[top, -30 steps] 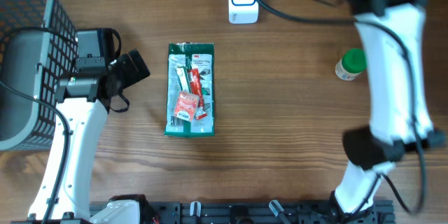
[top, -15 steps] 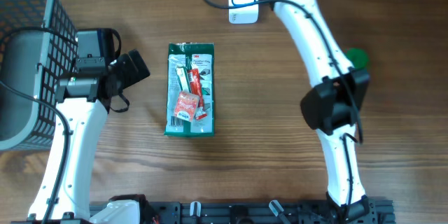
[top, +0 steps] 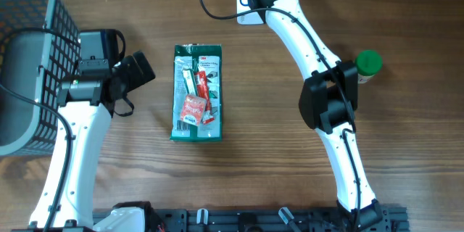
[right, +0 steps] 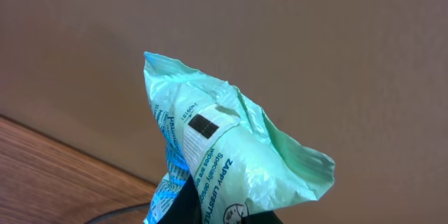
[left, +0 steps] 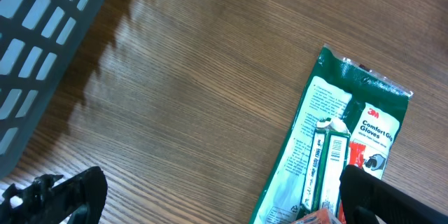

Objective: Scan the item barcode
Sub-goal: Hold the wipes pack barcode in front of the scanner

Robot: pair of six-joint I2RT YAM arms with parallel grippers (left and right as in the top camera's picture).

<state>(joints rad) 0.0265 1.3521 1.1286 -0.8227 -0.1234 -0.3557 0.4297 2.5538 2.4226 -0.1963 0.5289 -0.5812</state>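
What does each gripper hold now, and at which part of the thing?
The right gripper is shut on the lower end of a light green crinkled plastic packet. The left gripper is open and holds nothing.

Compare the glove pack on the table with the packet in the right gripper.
Colour: the glove pack is dark green; the packet is pale mint. Pose: the glove pack lies flat on the table; the packet is held up, crumpled. State: the glove pack is untouched; the right gripper is shut on the packet. Both are printed plastic packaging.
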